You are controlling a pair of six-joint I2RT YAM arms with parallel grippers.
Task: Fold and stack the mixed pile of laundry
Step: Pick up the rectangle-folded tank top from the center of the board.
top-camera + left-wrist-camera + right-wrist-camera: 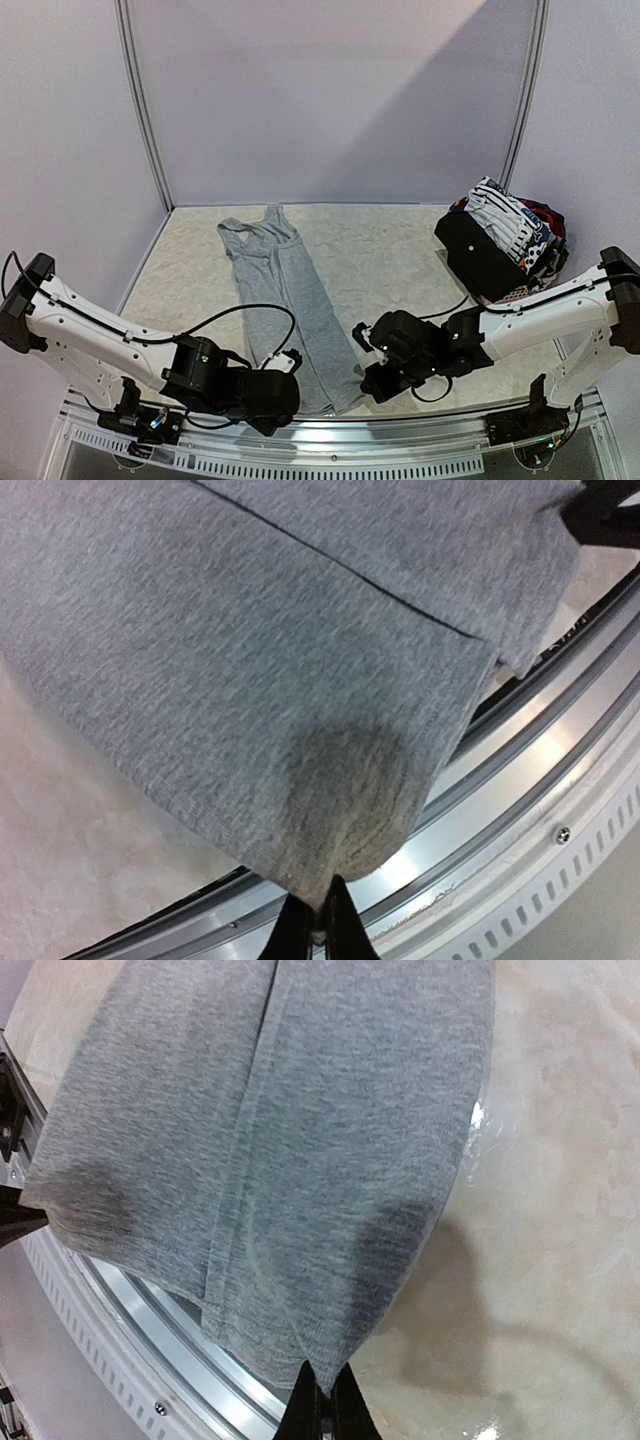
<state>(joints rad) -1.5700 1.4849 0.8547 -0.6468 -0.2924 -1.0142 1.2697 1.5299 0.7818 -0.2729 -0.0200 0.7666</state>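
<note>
Grey top point(285, 300) lies flat and lengthwise on your table point(400, 260), straps at the far end, hem at the near edge. Your left gripper point(318, 932) is clenched on the hem's left corner and your right gripper point(322, 1400) on its right corner. Your laundry pile point(505, 240) sits at the far right, well apart

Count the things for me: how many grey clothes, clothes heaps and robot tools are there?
grey garment, laid flat: 1
clothes heap: 1
tools, left tool and right tool, each pinching the grey garment's near hem: 2
Total: 4
</note>
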